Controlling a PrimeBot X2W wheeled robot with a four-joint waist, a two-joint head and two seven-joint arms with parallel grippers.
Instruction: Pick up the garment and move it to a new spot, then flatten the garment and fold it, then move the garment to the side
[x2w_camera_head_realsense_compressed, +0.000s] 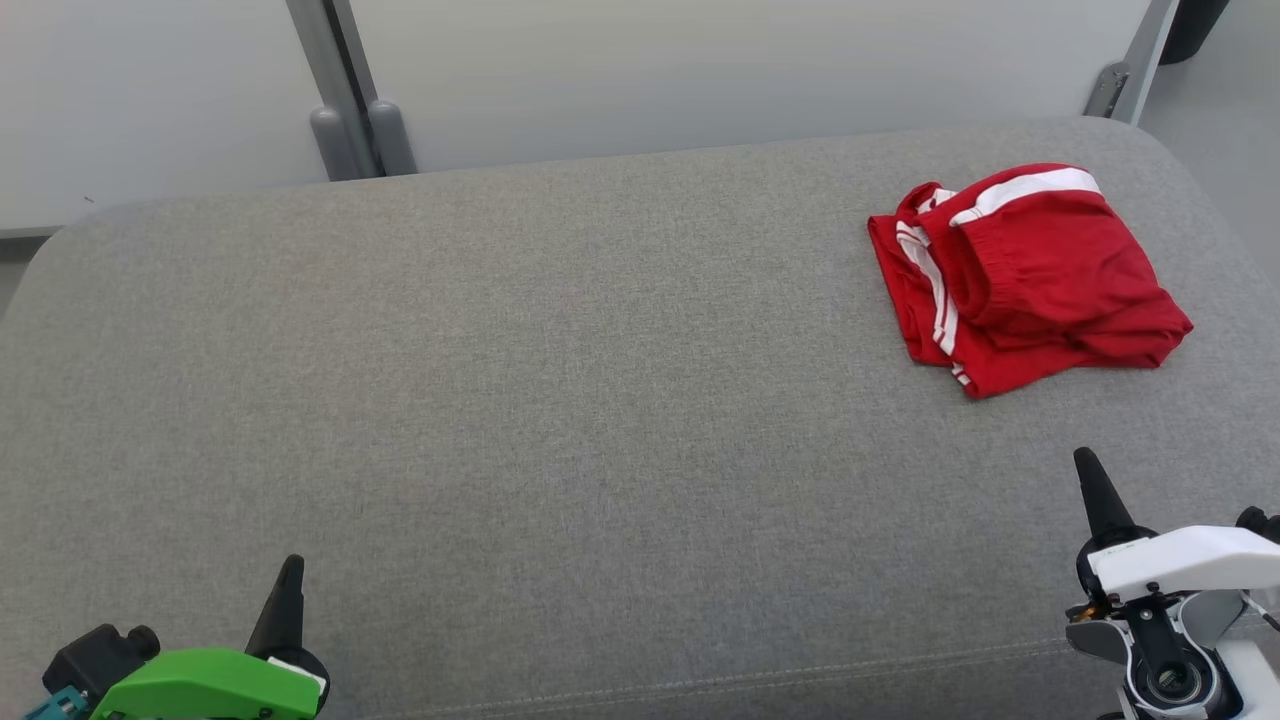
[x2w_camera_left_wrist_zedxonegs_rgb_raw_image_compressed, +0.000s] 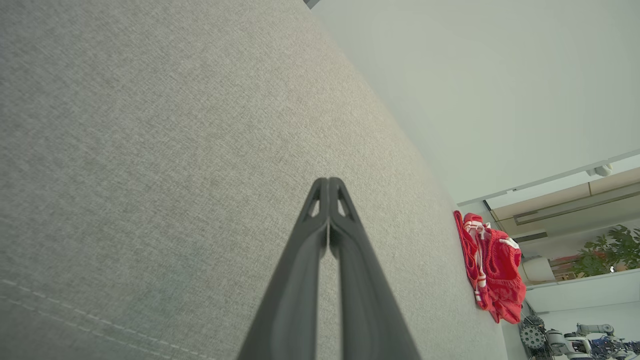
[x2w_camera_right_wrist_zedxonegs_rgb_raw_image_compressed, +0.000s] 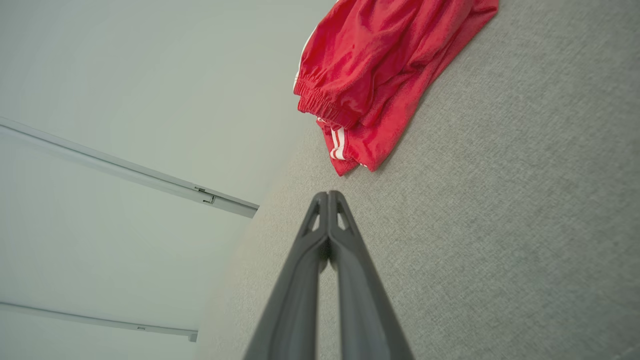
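Observation:
The garment (x2w_camera_head_realsense_compressed: 1025, 275) is a pair of red shorts with white side stripes, lying folded in a loose bundle at the far right of the grey cushioned surface (x2w_camera_head_realsense_compressed: 560, 400). It also appears in the left wrist view as a small red garment (x2w_camera_left_wrist_zedxonegs_rgb_raw_image_compressed: 492, 267) and up close as the garment (x2w_camera_right_wrist_zedxonegs_rgb_raw_image_compressed: 380, 70) in the right wrist view. My right gripper (x2w_camera_head_realsense_compressed: 1085, 462) sits below the shorts, apart from them, shut with nothing in it; its tips (x2w_camera_right_wrist_zedxonegs_rgb_raw_image_compressed: 328, 194) meet. At the lower left, far from the shorts, my left gripper (x2w_camera_head_realsense_compressed: 291, 565) is shut and holds nothing, its tips (x2w_camera_left_wrist_zedxonegs_rgb_raw_image_compressed: 328, 180) pressed together.
Pale wall panels with grey metal posts (x2w_camera_head_realsense_compressed: 350, 110) stand behind the cushion. A seam (x2w_camera_head_realsense_compressed: 760, 680) runs along the cushion's near edge. Broad bare fabric lies between the two grippers. A plant and some equipment (x2w_camera_left_wrist_zedxonegs_rgb_raw_image_compressed: 595, 300) show far off in the left wrist view.

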